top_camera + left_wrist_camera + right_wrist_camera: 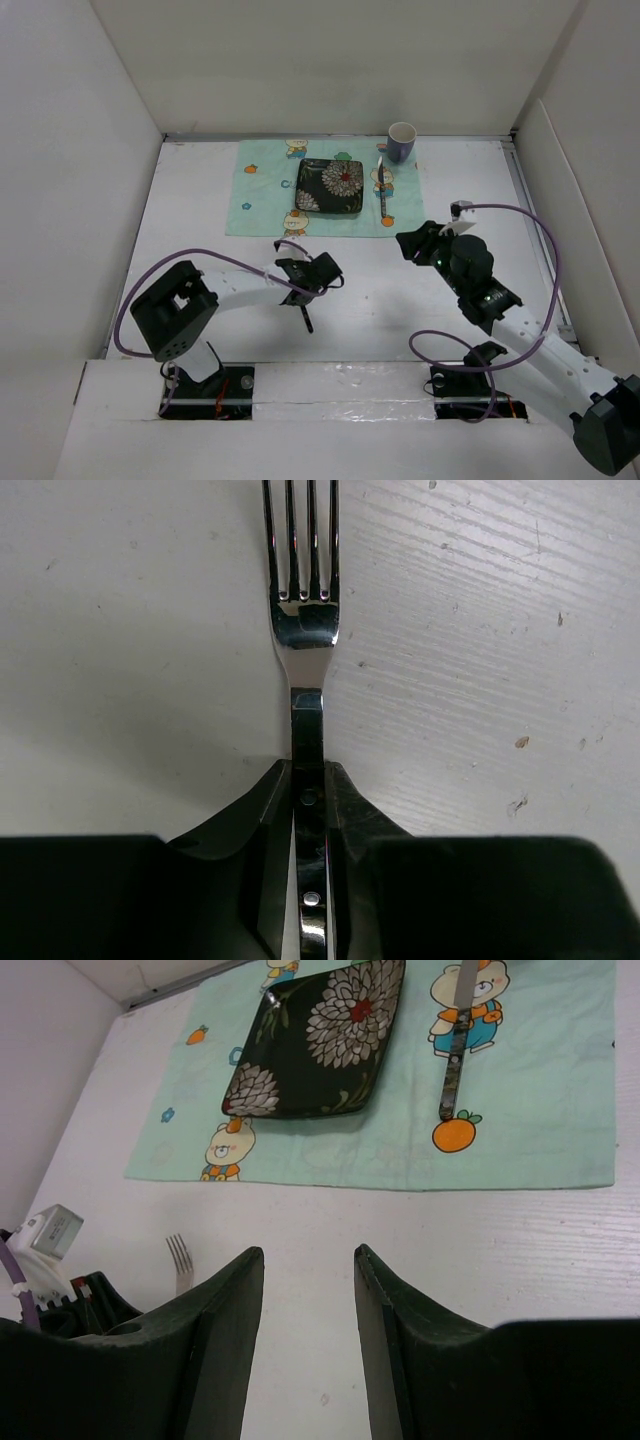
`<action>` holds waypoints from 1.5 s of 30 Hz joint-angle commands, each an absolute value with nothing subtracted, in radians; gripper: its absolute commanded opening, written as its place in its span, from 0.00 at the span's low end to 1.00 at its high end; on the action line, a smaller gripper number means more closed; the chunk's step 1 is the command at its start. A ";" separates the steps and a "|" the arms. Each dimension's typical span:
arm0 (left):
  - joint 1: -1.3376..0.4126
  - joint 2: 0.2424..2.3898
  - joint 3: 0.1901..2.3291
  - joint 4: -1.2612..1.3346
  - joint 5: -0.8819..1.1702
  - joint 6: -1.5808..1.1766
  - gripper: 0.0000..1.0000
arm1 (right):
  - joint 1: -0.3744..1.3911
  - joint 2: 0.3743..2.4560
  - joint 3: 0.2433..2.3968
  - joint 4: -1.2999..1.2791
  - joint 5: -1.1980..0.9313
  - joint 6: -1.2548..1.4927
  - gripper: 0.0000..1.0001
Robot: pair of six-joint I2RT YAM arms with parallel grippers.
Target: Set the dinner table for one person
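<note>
My left gripper (300,275) is shut on the black riveted handle of a steel fork (304,630), low over the white dinner table (200,230), just short of the cloth's near edge. The tines point away from the wrist, towards the cloth; they also show in the right wrist view (180,1260). My right gripper (410,243) is open and empty (308,1255), over bare table near the cloth's right front corner. On the mint-green cartoon cloth (262,200) lie a black floral square plate (330,186) and, right of it, a knife (383,190).
A dark mug (402,141) with a white inside stands at the cloth's far right corner. White wall panels (90,150) close in the table on the left, back and right. Purple cables loop from both arms.
</note>
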State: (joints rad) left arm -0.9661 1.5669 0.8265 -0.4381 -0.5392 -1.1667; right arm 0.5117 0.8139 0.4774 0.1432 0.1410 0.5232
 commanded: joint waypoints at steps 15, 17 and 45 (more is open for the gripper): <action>-0.680 1.667 1.563 -0.508 -0.511 -0.500 0.00 | 0.509 0.752 0.486 0.175 0.143 0.502 0.47; -0.628 1.729 1.635 -0.508 -0.500 -0.436 0.00 | 0.509 0.749 0.482 0.187 0.131 0.502 0.46; -0.301 2.264 1.980 -0.397 -0.301 -0.095 0.00 | 0.538 0.824 0.489 0.232 0.107 0.496 0.47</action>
State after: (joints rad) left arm -0.3050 2.2536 1.9324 -0.4080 -0.2962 -0.1123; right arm 0.5316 0.8150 0.4759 0.1650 0.1154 0.5121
